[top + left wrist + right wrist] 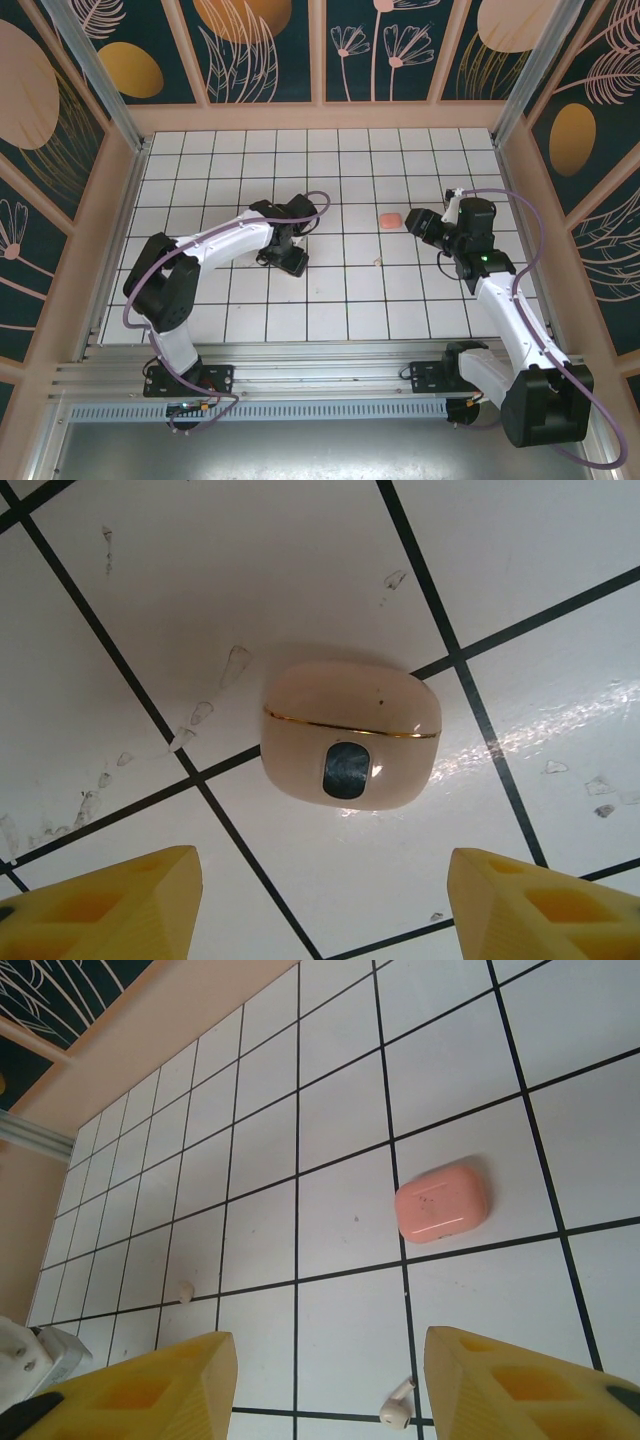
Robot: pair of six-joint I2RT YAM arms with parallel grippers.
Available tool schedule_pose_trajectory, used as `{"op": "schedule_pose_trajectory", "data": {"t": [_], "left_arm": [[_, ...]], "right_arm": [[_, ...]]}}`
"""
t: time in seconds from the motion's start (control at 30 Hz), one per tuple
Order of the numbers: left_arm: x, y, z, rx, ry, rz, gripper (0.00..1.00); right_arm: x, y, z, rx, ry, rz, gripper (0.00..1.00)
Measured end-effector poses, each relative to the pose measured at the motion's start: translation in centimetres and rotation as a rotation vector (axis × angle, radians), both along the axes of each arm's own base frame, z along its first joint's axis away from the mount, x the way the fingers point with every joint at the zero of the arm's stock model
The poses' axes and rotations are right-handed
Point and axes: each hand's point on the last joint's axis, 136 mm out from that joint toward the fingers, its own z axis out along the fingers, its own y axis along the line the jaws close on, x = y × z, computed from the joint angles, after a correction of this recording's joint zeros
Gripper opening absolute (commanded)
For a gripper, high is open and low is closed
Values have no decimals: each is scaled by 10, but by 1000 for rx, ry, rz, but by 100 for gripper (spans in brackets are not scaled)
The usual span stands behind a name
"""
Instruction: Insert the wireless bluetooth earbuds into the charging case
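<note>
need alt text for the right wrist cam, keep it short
A closed pink case lies on a white tiled table, ahead of the right hand, whose two yellow fingers stand apart. A pale earbud lies near the bottom edge beside the picture's right finger, and another small pale piece sits further left.

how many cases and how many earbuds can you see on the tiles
cases: 2, the beige case and the pink case
earbuds: 2, the near earbud and the far earbud
total: 4
</note>
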Motion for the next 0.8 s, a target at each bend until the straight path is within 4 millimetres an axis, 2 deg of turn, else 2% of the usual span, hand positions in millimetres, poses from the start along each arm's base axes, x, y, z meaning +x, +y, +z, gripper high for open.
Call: {"op": "schedule_pose_trajectory", "data": {"t": [0.3,0.8], "left_arm": [[-1,-1,-21,31,40,-32,72],[5,-6,-38,40,50,-51,73]], "right_arm": [[-1,1,2,6,-4,1,53],[-2,2,4,7,-9,1,53]]}}
